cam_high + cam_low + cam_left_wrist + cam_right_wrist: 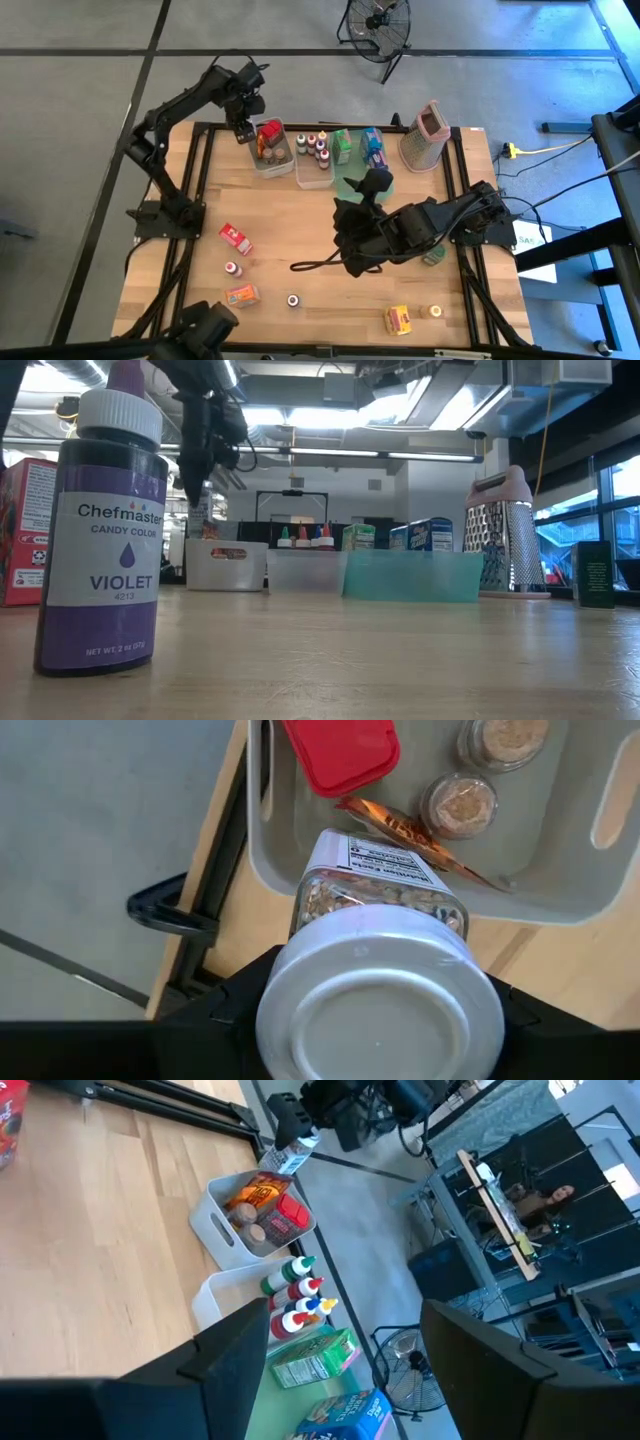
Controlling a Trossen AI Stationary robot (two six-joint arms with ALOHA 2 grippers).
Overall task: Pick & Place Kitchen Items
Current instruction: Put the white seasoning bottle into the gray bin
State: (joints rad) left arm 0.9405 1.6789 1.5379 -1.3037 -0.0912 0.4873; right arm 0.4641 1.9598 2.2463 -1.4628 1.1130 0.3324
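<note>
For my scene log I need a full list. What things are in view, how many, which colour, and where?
left bin: one, pale, far edge; jars inside
second bin: one, clear, beside it; small bottles inside
tray: one, green; holds green box, blue box
grater: one, metal, pink top, far right
loose groceries: about seven, mixed colours, near half, including red box, yellow box
fan: one, black, on floor
left gripper: holds white-lidded jar above left bin
right gripper: open, empty, mid-table

left pincer (243, 131) with jar (380, 960) above bin (270, 165) edge.
</note>
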